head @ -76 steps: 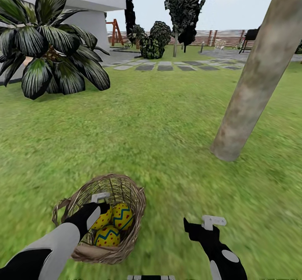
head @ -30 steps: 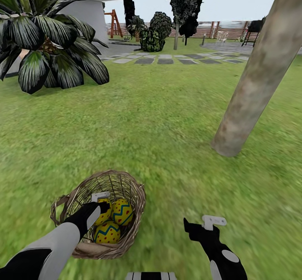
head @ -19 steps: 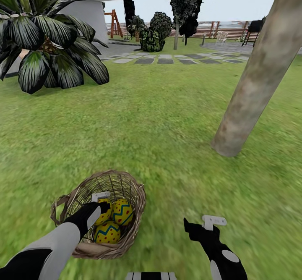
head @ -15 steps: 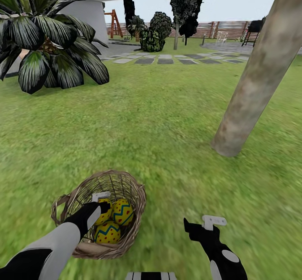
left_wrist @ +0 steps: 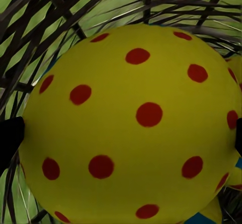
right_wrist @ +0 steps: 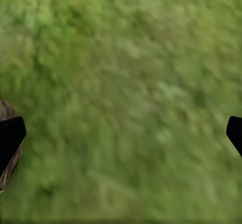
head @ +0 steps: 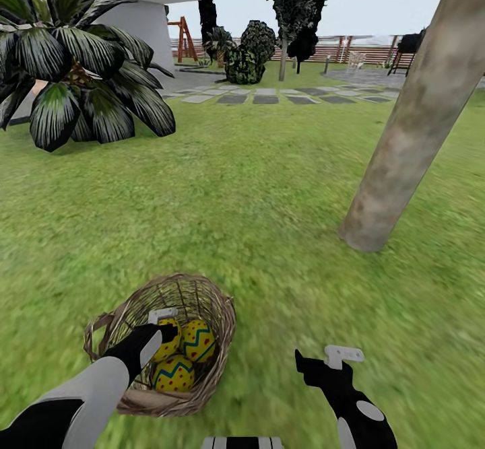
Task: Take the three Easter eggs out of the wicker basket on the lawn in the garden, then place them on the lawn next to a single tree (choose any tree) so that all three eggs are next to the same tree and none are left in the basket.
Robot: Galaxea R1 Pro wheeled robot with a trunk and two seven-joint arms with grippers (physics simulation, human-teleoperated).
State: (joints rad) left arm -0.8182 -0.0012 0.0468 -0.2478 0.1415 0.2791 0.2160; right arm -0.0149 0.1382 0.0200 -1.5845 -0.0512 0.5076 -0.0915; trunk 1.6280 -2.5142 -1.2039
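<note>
The wicker basket (head: 217, 309) sits on the lawn (head: 256, 186) close in front of me, left of centre. Three yellow Easter eggs lie in it: one (head: 197, 341) at the right, one (head: 172, 373) at the near side, and one (head: 168, 341) half hidden by my left gripper (head: 160, 326). That gripper is down inside the basket, open, with a red-dotted egg (left_wrist: 133, 118) spanning the gap between its black fingertips (left_wrist: 10, 136). My right gripper (head: 330, 358) hovers open over bare grass (right_wrist: 126, 98) to the basket's right. The tree (head: 404, 139) rises from the lawn ahead on the right.
A dark-fronded palm (head: 74, 79) stands at the far left before a white house (head: 135, 5). Stone slabs (head: 269, 97), shrubs (head: 246, 58), a fence (head: 350, 48) and a playset (head: 182, 38) lie far back. Open grass runs between basket and trunk.
The whole view shifted slightly since the oldest frame. Over the last second both arms, the basket and the eggs hold nearly still.
</note>
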